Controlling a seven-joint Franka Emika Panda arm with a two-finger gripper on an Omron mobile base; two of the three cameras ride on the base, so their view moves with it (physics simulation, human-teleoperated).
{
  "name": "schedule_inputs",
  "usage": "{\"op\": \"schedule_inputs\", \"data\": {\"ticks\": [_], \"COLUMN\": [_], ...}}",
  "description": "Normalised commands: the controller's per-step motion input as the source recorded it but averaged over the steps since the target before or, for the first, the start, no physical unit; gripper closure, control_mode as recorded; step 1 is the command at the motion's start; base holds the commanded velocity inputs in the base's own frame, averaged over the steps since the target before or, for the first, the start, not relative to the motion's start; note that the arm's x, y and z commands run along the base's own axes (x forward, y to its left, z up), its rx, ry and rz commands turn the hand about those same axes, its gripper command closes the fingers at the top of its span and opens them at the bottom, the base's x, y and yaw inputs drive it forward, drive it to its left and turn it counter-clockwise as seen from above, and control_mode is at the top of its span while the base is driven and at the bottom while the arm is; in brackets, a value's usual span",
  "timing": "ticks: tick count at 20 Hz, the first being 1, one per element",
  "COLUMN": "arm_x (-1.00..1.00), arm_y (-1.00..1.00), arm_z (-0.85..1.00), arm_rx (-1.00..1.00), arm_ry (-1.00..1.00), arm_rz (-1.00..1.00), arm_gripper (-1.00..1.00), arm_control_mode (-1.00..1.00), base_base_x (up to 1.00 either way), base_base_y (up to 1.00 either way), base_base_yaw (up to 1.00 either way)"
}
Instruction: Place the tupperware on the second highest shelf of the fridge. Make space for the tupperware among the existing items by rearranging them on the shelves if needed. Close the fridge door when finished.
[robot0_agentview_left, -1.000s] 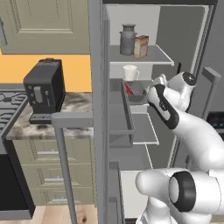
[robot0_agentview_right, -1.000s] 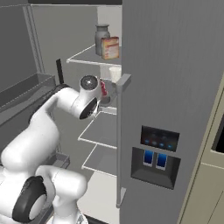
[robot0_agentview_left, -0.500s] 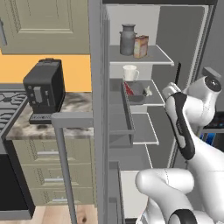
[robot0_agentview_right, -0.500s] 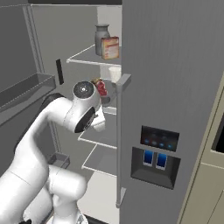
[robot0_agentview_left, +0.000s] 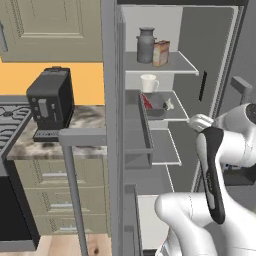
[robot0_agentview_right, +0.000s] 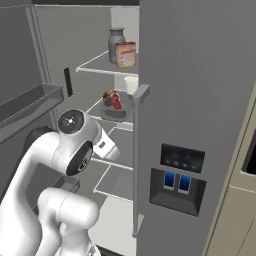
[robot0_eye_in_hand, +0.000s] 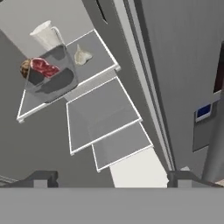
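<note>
Tupperware flat on second highest shelf, long axis along shelf depth | mug just behind | pincer open, empty

Count, fridge interior:
- 1 grey metal milk-can-shaped jug
- 1 orange-brown carton box
- 1 white handled mug
- 1 translucent grey plastic tupperware with red and brown food inside
- 1 small pale lump, kind unclear
- 4 thin pale grey shelf plates

Outside: 1 black boxy countertop appliance.
</note>
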Motion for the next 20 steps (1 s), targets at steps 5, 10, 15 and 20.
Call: {"op": "schedule_inputs", "data": {"ticks": [5,10,15,20], "arm_x": [0.14,0.05,0.0,0.0], "arm_y": [0.1,0.0,0.0,0.0], "arm_z": [0.01,0.0,0.0,0.0], "arm_rx": [-0.05,0.0,0.0,0.0], "arm_ry": [0.04,0.01,0.0,0.0], "arm_rz": [0.02,0.0,0.0,0.0], "arm_gripper": [-1.0,-1.0,-1.0,-1.0], "arm_control_mode": [-1.0,1.0,1.0,1.0], "base_base_x": [0.0,-0.19,-0.95,-0.87], "base_base_y": [0.0,0.0,0.0,0.0], "base_base_yaw": [0.0,0.01,0.07,0.0]}}
